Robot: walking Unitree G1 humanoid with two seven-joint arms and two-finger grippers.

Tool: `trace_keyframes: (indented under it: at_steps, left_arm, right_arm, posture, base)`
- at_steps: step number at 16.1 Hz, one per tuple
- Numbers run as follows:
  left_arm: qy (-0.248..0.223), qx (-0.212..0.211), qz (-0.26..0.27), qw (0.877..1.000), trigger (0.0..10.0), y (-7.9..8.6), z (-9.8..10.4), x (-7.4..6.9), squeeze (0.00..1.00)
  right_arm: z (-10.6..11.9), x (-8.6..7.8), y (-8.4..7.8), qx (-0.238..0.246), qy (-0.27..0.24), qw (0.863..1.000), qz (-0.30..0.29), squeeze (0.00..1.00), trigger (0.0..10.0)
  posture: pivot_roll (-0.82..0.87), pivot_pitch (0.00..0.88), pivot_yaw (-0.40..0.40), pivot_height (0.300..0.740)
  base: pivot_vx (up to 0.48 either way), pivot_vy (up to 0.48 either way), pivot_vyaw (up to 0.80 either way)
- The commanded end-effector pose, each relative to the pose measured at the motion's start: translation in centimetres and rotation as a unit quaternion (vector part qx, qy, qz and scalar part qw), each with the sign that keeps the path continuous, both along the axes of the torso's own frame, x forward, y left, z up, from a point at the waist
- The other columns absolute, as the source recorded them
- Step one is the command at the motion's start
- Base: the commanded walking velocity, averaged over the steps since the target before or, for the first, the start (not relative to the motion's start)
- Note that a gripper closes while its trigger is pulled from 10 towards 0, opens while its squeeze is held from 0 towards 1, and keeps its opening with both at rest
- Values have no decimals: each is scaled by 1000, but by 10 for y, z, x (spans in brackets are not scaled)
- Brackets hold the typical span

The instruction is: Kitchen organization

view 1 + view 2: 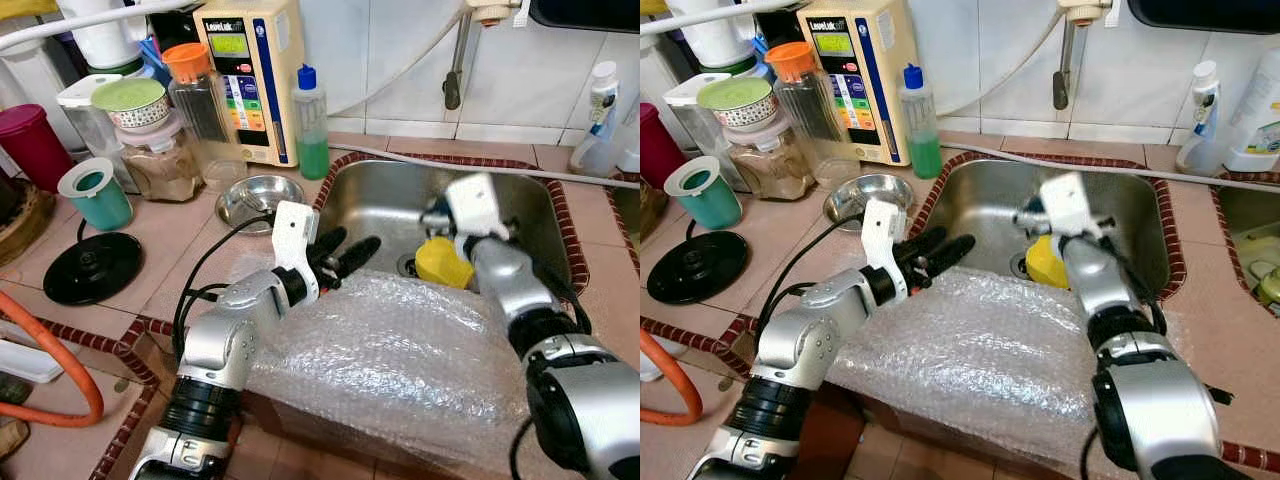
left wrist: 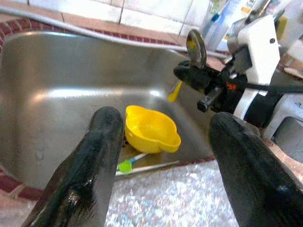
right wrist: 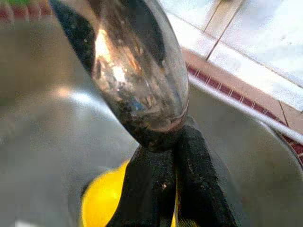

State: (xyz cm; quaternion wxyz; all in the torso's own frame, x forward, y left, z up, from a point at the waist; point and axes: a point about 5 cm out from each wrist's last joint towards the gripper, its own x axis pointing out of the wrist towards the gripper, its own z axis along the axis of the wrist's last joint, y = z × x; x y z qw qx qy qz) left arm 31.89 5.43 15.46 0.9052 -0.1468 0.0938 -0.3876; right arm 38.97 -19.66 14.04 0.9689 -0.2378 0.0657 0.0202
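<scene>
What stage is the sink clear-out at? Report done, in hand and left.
Done: nothing can be confirmed as put away. In hand: the right gripper has its jaws shut on a metal spoon, held above the sink. The left gripper hovers open at the sink's near edge over the bubble wrap. Left: the yellow bowl and a green-tipped utensil lie in the basin.
</scene>
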Motion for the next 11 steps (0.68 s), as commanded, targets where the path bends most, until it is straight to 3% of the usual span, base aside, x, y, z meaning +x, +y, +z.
trace_keyframes:
  at_steps: [1, 3, 4, 5, 11]
  left_arm:
    - [-6, 15, -5, 1000, 10000, 2, 1, -1, 1000]
    - [-6, 28, -6, 1000, 10000, 3, -1, -1, 1000]
    - [-7, 34, -5, 999, 10000, 4, -1, -1, 1000]
    - [-7, 38, -5, 999, 10000, 4, -2, -1, 1000]
    - [-7, 56, -7, 998, 10000, 4, -4, 1, 1000]
  right_arm:
    - [-4, -1, 0, -22, 8, 1000, 4, 0, 10000]
    - [-12, -4, -2, -33, 27, 999, 1, 0, 10000]
    - [-15, -5, -3, -37, 34, 999, 2, 796, 10000]
    - [-16, -6, -3, -37, 35, 999, 2, 1000, 10000]
    - [-26, -11, -6, -31, 59, 998, 2, 1000, 10000]
  posture:
    - [62, 0, 123, 740]
    - [64, 0, 125, 740]
    - [65, 0, 126, 740]
    - [65, 0, 128, 740]
    - [59, 0, 129, 740]
  base:
    - [0, 0, 0]
    - [0, 0, 0]
    - [0, 0, 0]
    - [0, 0, 0]
    - [0, 0, 0]
